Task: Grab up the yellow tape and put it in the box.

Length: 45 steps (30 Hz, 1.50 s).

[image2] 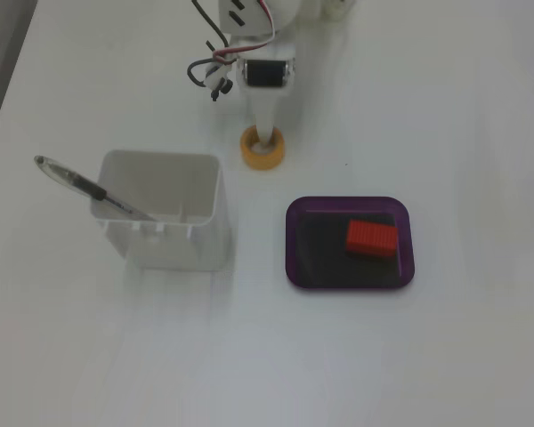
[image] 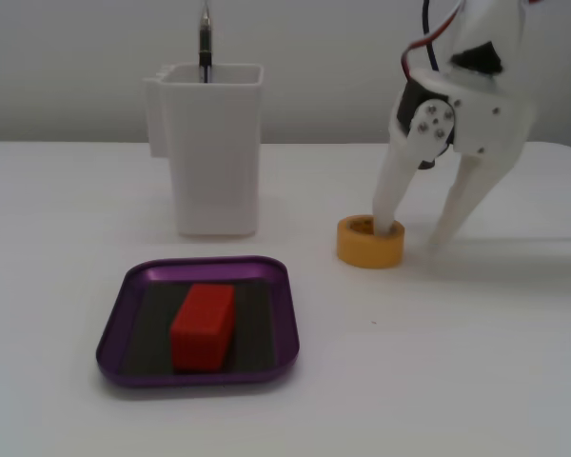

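Fixed view, side-on: pincer (image: 419,233) spread apart, one finger down the hollow of the yellow tape (image: 370,243), the other outside at its 3 o'clock. Tape sits on the worktop (image: 476,362), not lifted. Box (image: 198,322) at 7 o'clock holds a red block (image: 204,326).

Fixed view from above: tape (image2: 262,149) at 11 o'clock of box (image2: 350,243). White container (image2: 165,209) stands clear; path open, box room tight beside block (image2: 372,238).

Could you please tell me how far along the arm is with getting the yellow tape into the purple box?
Done: the gripper has reached the yellow tape, one finger down in its hollow centre, the other outside the ring. In hand: the grasp; the jaws stand open and the roll sits on the table. Left: closing, lifting and carrying it to the box, which holds only a red block.
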Motion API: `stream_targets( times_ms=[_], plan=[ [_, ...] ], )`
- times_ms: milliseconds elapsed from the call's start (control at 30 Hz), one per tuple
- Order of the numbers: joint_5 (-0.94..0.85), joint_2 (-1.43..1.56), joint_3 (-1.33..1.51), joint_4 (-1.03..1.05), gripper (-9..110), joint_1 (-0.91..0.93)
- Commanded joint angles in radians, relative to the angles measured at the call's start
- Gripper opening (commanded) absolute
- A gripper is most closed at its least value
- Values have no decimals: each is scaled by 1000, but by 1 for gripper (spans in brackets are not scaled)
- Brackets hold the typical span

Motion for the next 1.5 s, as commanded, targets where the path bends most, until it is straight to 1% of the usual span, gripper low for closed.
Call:
stream_targets(
  times_ms=[0, 100, 167, 233, 300, 400, 500, 667, 767, 900, 1100, 1200, 1467],
  plan=[
    [-9, -40, -3, -23, 13, 2],
    [-9, -81, -11, -18, 12, 2],
    [-9, -95, -11, -15, 7, 2],
    [-2, -95, -12, -12, -1, 2],
    [0, -87, -25, -8, 0, -2],
    [3, -31, -75, 71, -1, -3],
    [8, 86, -135, 160, -1, -12],
    [34, 287, -230, 238, -1, -173],
    [46, 308, -293, 229, -1, -276],
    [83, 176, -370, 210, -1, -314],
    [92, -117, -595, 186, -1, -305],
    [126, -245, -710, 189, -1, -304],
    [163, -492, -897, 187, -1, -304]
  ],
)
